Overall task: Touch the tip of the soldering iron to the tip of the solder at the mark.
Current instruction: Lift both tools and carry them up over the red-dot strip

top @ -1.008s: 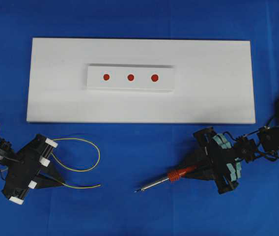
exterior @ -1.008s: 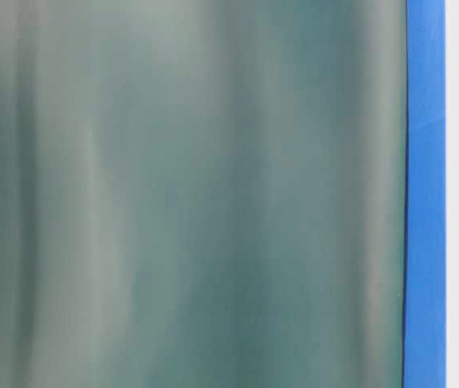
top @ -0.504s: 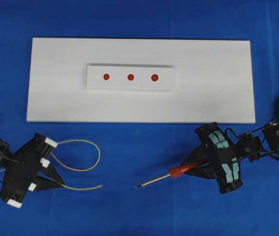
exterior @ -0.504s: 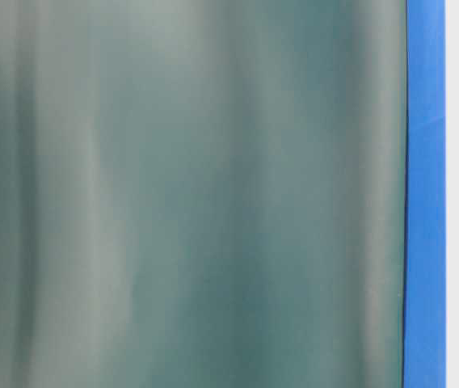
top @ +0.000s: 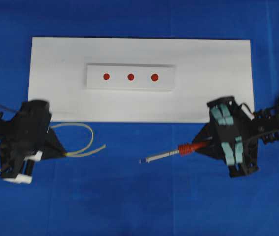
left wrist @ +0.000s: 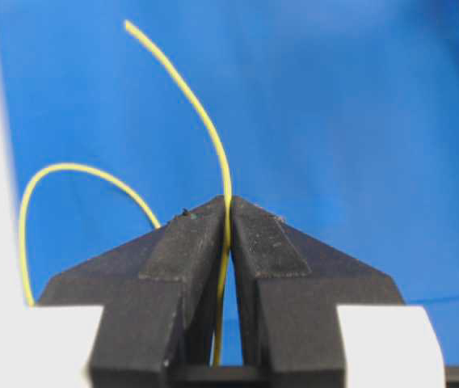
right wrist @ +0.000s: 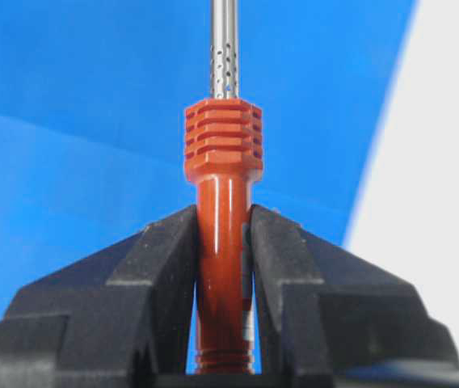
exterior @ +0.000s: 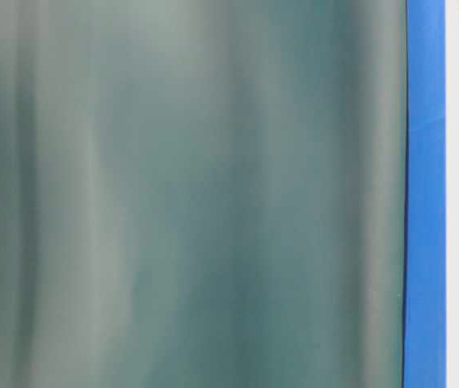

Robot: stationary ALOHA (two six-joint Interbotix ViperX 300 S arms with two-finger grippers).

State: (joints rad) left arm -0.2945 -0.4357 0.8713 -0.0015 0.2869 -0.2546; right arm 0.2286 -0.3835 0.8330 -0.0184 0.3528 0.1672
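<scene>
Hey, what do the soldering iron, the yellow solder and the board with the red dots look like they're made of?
Soldering iron: glossy orange-red handle with a ribbed collar, probably plastic; thin silvery perforated shaft, likely metal. Solder: thin yellow wire holding a springy curve, so probably metal, possibly coated. Board: flat, matte white, maybe plastic or painted wood; hard to tell.

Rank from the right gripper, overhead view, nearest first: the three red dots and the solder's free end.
1. Right dot, up-left of the right gripper.
2. Middle dot and the solder end, to the left: too close to call.
3. Left dot.
</scene>
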